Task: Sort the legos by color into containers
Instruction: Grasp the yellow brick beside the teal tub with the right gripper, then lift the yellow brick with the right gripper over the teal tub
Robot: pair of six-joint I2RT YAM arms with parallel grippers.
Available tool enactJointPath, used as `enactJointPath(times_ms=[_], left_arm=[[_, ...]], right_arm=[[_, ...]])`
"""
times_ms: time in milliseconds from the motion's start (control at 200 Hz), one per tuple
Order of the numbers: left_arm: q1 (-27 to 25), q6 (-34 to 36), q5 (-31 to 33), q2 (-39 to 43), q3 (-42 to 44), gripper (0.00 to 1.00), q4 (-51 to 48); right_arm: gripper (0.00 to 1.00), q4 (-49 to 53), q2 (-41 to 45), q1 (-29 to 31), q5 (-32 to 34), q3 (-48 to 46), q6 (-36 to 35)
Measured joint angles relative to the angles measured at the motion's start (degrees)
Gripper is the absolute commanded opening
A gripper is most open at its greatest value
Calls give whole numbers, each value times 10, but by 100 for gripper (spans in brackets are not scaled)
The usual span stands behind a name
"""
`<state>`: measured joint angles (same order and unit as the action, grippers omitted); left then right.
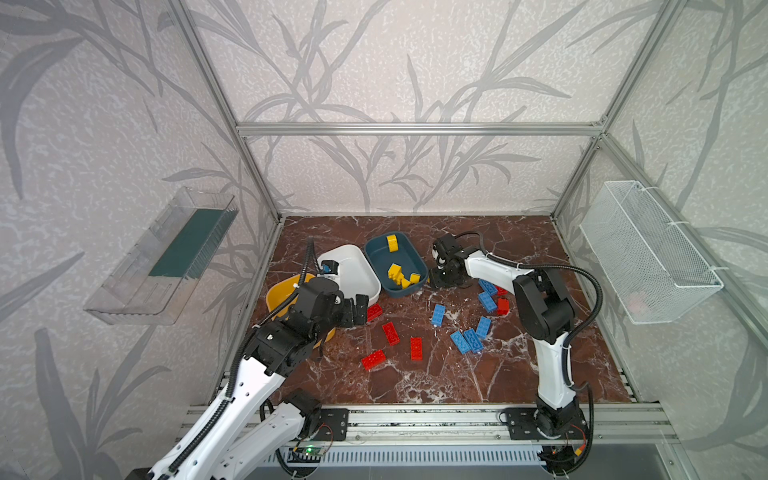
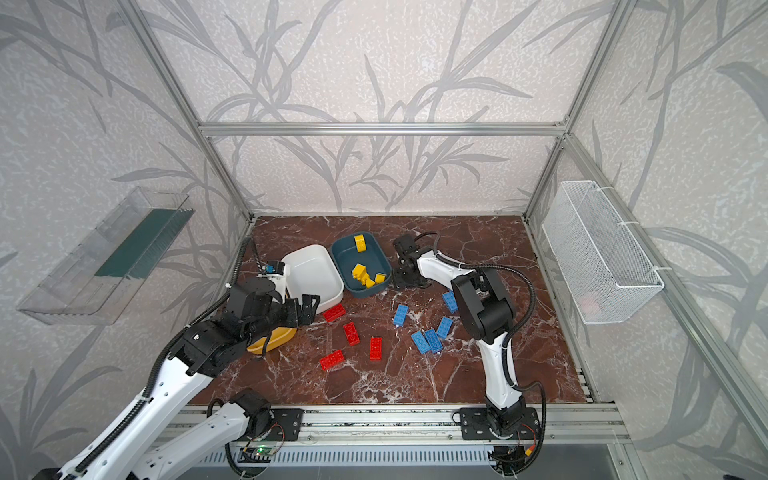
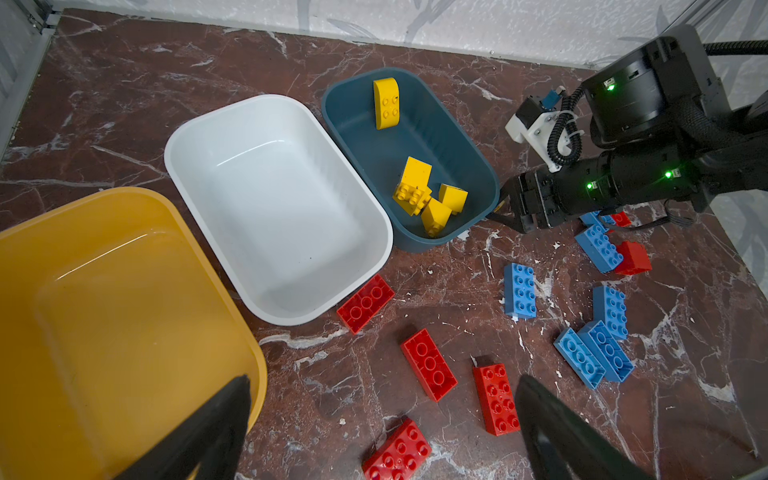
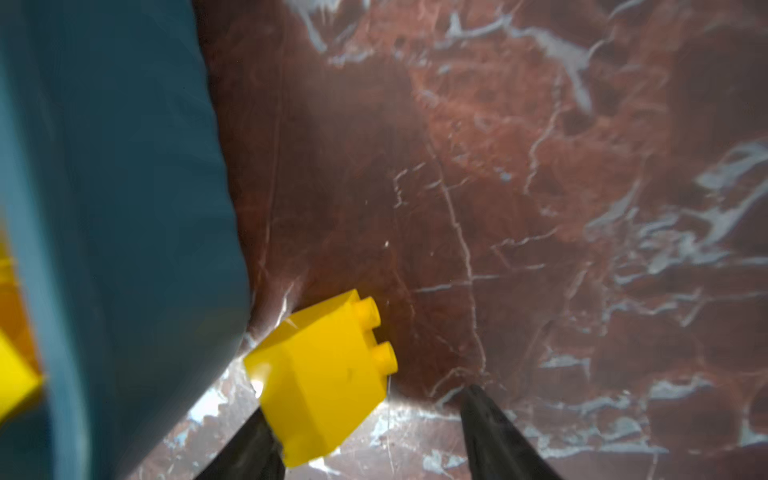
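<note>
On the counter (image 1: 457, 382): red legos (image 1: 390, 333) and blue legos (image 1: 438, 314) are left unsorted.
Teal tub (image 1: 415, 259): yellow legos (image 1: 397, 272) are gathered; white tub (image 1: 353, 270), yellow tub (image 1: 278, 293) empty.
Right gripper (image 4: 365, 399): spread, a yellow brick (image 4: 324, 374) touched just outside the tub.
Left gripper (image 3: 383, 378): spread, empty.

The mustard tub (image 3: 124, 311) lies empty, partly under the left gripper (image 3: 382, 378), the white tub (image 3: 274, 199) empty beyond it. The teal tub (image 3: 436, 137), beside the right gripper (image 4: 365, 403), holds yellow bricks (image 3: 411, 193). Another yellow brick (image 4: 324, 374) lies outside it, touching one finger (image 4: 253, 444). Red bricks (image 3: 428, 363) and blue bricks (image 3: 519, 291) lie between both grippers.
</note>
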<state>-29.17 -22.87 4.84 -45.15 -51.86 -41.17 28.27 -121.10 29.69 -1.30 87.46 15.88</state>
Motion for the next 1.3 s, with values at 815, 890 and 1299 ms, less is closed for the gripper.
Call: enactJointPath(times_ms=[815, 890, 1299], left_arm=[[0, 0, 0, -9, 3, 99, 0], [0, 0, 0, -9, 3, 99, 0], [0, 0, 1, 6, 3, 99, 0]], right_arm=[[32, -32, -36, -2, 9, 33, -19], [30, -39, -33, -2, 11, 27, -17], [28, -22, 39, -2, 22, -19, -10]])
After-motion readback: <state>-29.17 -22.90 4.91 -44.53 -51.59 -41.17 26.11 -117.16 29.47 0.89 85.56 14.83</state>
